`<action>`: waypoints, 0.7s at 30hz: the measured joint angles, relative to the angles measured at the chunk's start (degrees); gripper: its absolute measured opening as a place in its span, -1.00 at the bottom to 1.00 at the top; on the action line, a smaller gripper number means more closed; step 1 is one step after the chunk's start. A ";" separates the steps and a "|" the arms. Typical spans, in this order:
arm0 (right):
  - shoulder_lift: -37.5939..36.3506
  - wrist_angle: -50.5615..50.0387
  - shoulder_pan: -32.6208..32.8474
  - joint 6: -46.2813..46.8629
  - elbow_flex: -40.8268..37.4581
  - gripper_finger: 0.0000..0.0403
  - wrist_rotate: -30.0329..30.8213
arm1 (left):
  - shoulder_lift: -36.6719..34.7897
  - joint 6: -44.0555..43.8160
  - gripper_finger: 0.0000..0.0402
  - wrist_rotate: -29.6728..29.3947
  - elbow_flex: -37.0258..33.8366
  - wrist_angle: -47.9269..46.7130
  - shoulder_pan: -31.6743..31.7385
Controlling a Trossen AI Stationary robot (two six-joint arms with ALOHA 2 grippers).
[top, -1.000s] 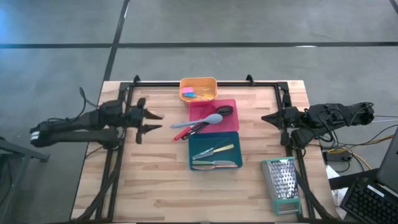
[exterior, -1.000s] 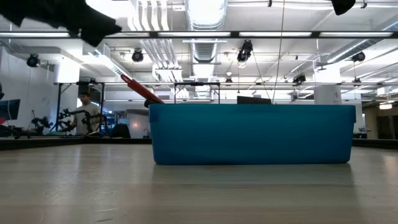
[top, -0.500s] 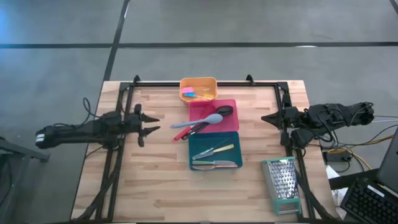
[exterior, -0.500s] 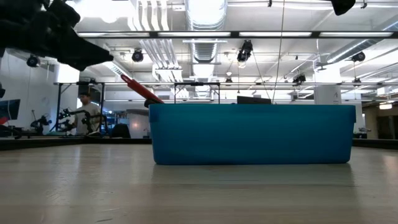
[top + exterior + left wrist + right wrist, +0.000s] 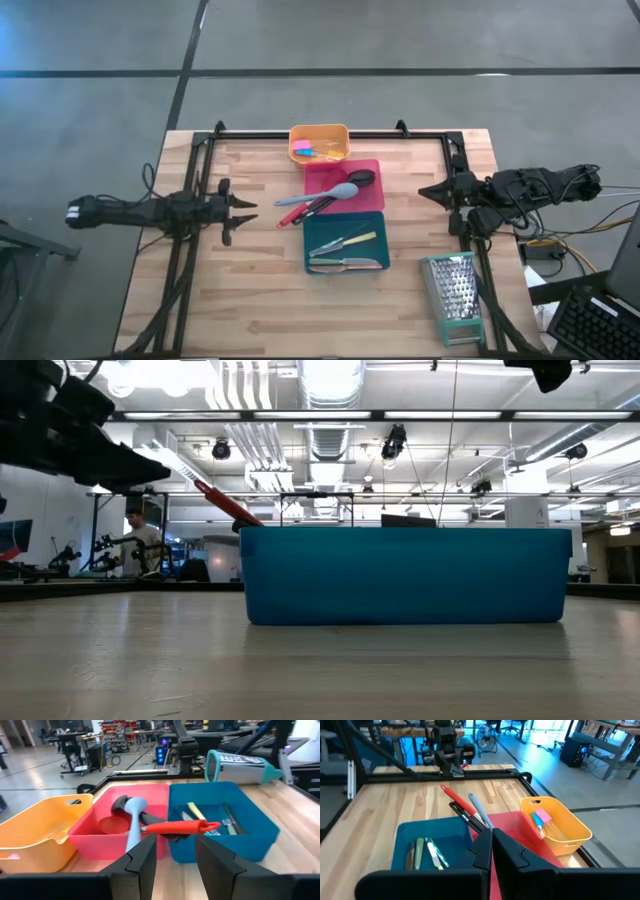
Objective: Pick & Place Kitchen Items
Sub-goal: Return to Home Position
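Note:
The kitchen items lie in three trays in a row at mid-table. A red spatula (image 5: 300, 212), a grey spoon (image 5: 338, 190) and a black spoon (image 5: 362, 178) rest in the pink tray (image 5: 365, 200), their handles sticking out over its left rim. A yellow-handled knife (image 5: 361, 239) and a green-handled knife (image 5: 346, 264) lie in the teal tray (image 5: 316, 245). Small blue and pink pieces (image 5: 304, 151) sit in the orange tray (image 5: 335, 131). My left gripper (image 5: 241, 211) hovers open, left of the trays, pointing at them with nothing between its fingers (image 5: 145, 860). My right gripper (image 5: 427, 190) waits shut at the right.
A tall metal box grater (image 5: 455, 298) lies on its side near the front right corner. Black frame rails (image 5: 320, 133) run along the far, left and right sides of the table. Bare wood lies between my left gripper and the trays, and along the near edge.
My left gripper has sunk toward the table and shifted a little toward the near edge, still pointing at the trays. The trays and the items in them have kept still.

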 joint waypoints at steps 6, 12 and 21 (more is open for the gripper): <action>0.00 0.23 0.00 1.85 -0.27 -0.96 0.06 | -4.16 0.11 -0.33 -0.22 -1.96 -0.52 -1.53; -0.44 8.81 0.01 0.94 -4.81 -0.96 0.10 | -6.70 1.29 -0.33 -0.17 -2.16 -0.58 -1.64; 0.36 27.35 0.00 -1.06 -17.62 -0.96 0.30 | -6.73 -2.89 -0.33 2.36 -2.22 -0.87 -1.64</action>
